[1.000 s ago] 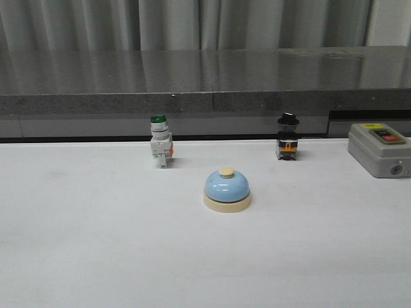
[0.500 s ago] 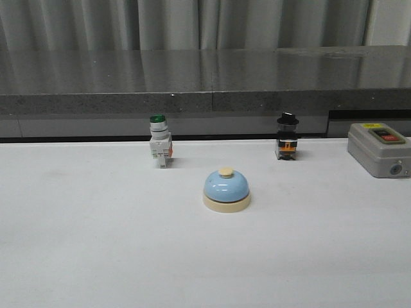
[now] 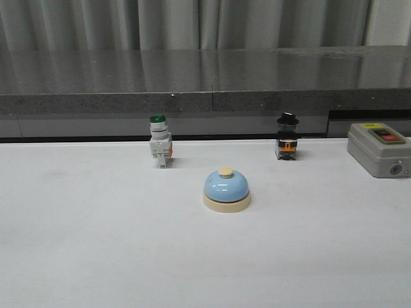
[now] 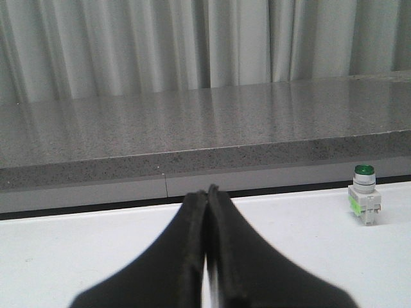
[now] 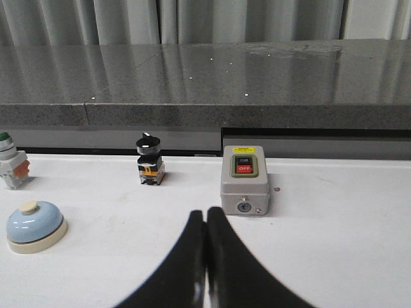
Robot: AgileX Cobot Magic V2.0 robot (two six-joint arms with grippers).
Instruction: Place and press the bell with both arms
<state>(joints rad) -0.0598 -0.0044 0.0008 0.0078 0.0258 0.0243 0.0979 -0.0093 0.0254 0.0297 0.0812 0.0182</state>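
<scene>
The light-blue dome bell (image 3: 227, 190) with a cream base and cream button stands upright on the white table, near the middle, in the front view. It also shows in the right wrist view (image 5: 35, 226). Neither arm shows in the front view. My left gripper (image 4: 207, 191) is shut and empty, low over the table, with the bell out of its view. My right gripper (image 5: 205, 213) is shut and empty, apart from the bell.
A green-capped white pushbutton switch (image 3: 160, 149) stands behind the bell to its left and shows in the left wrist view (image 4: 365, 204). A black-knobbed switch (image 3: 287, 145) stands behind to its right. A grey ON/OFF box (image 3: 379, 149) sits far right. A grey ledge (image 3: 205, 90) runs along the back.
</scene>
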